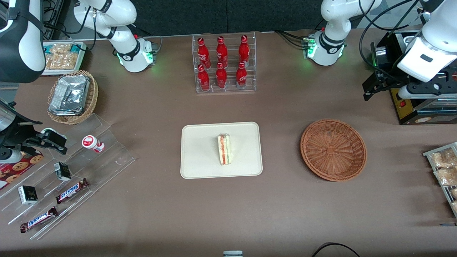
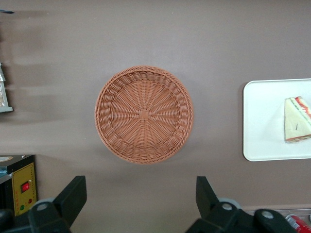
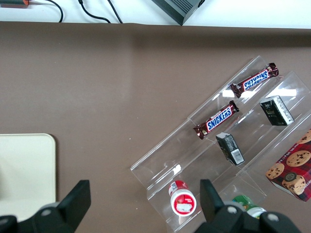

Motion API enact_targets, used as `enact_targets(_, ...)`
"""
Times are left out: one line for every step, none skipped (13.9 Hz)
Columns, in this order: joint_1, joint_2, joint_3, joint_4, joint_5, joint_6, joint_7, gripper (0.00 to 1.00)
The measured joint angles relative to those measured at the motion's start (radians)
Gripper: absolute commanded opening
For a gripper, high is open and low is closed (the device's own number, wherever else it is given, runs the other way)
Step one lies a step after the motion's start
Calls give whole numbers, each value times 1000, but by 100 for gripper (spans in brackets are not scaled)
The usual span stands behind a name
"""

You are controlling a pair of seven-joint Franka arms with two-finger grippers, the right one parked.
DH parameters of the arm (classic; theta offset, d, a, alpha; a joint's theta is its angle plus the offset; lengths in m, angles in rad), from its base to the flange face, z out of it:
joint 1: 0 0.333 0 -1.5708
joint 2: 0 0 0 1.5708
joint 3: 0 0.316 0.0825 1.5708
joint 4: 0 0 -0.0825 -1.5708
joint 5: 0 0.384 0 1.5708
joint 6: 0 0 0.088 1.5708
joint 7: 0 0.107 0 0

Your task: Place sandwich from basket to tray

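The sandwich (image 1: 225,149) (image 2: 297,119), a pale bread wedge with red and green filling, lies near the middle of the cream tray (image 1: 200,157) (image 2: 265,121). Beside the tray, toward the working arm's end of the table, sits the round reddish-brown wicker basket (image 1: 333,149) (image 2: 144,114), with nothing in it. My left gripper (image 1: 375,87) (image 2: 140,187) hangs high above the table, farther from the front camera than the basket. Its fingers are spread wide open and hold nothing. Only bare table shows between them.
A clear rack of red cola bottles (image 1: 225,64) stands farther from the front camera than the tray. A black machine with a yellow panel (image 1: 410,103) and a tray of packaged snacks (image 1: 444,171) sit at the working arm's end. A tan basket of foil containers (image 1: 72,96) and a clear stepped stand with Snickers bars (image 1: 71,191) are at the parked arm's end.
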Motion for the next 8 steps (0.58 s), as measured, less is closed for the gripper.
enact_targets(-63, 7, 68, 8, 0, 0, 1, 99)
enact_targets(-123, 16, 135, 16, 0, 0, 2, 99)
enact_targets(-169, 26, 185, 23, 0, 0, 4, 100)
enact_targets(-195, 34, 212, 29, 0, 0, 5, 100)
enact_targets(-205, 39, 221, 34, 0, 0, 5, 99)
enact_targets(-209, 42, 222, 35, 0, 0, 5, 99)
enact_targets(-210, 43, 222, 36, 0, 0, 5, 99)
enact_targets(-210, 43, 222, 38, 2, 0, 6, 99)
